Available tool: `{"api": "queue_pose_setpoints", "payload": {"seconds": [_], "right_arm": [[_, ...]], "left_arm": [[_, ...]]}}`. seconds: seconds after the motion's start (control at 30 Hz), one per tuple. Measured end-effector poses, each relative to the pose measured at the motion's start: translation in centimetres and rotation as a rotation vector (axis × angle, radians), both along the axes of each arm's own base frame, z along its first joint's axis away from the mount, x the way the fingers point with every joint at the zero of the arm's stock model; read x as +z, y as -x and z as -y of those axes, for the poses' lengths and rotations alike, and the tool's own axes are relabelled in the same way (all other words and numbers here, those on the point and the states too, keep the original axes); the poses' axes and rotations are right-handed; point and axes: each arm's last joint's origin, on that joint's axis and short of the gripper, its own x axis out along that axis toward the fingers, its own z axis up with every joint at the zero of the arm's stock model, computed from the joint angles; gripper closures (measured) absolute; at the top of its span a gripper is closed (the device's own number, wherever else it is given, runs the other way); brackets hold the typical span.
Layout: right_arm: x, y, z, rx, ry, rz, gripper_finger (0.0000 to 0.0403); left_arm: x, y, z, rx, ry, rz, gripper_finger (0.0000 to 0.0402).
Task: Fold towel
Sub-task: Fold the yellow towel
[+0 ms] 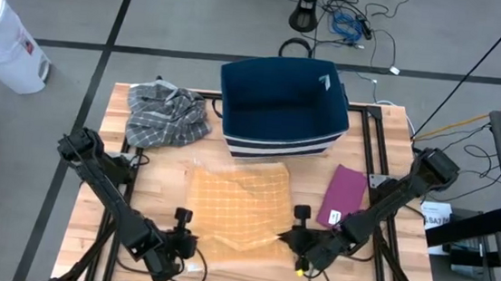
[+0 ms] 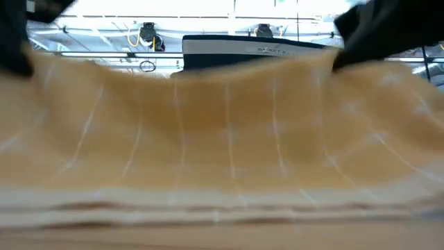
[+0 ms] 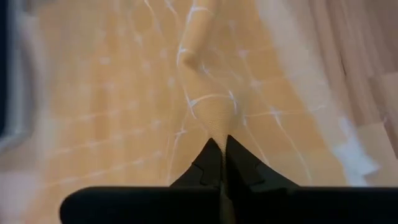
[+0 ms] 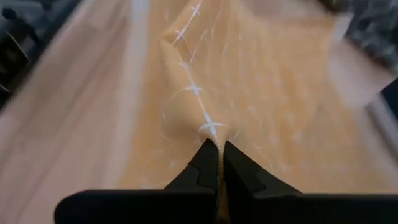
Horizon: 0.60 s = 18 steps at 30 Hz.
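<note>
An orange towel (image 1: pixel 236 203) with a white grid lies in the middle of the wooden table (image 1: pixel 387 134). Its far part rests flat, and a fold back from its near edge (image 2: pixel 222 76) is raised and sags a little between my two grippers. My left gripper (image 1: pixel 189 242) is shut on the towel's left part, back from the near corner. My right gripper (image 1: pixel 285 239) is shut on the towel's right part, back from the near corner. In the low view the lifted cloth (image 2: pixel 222 139) fills the picture, with the dark grippers at its upper corners. My left gripper pinches a fold of the towel's left part (image 3: pixel 217 124) between its two fingertips, the cloth drawn up into a peak there. The fingers slant down from the table's near side. That fold is lifted clear; the towel's far part stays on the table. My right gripper pinches a fold of the towel's right part (image 4: pixel 214 132) between its fingertips, where the cloth gathers into a ridge. It slants down from the near right. The fold is held above the table, and the cloth falls away toward the near and far sides.
A dark blue basket (image 1: pixel 281 107) stands just beyond the towel. A crumpled grey plaid cloth (image 1: pixel 166 115) lies at the far left and a folded purple cloth (image 1: pixel 344 196) to the towel's right. A white bin (image 1: pixel 0 37) stands on the floor, off the table.
</note>
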Motion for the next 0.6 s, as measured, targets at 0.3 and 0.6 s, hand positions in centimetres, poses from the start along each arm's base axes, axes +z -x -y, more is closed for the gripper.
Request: {"api": "queue_pose_setpoints", "payload": {"seconds": [0.3,0.6], "right_arm": [[5.4,3.0,-0.1,0.092,0.033,0.161,0.0403],[10.5,6.4,0.3,0.259,0.012,0.337,0.0403]], "left_arm": [[6.7,0.8,1.7,-0.004,-0.147,0.129,0.04],[12.3,1.9,2.9,-0.039,-0.223,0.295,0.04]]}}
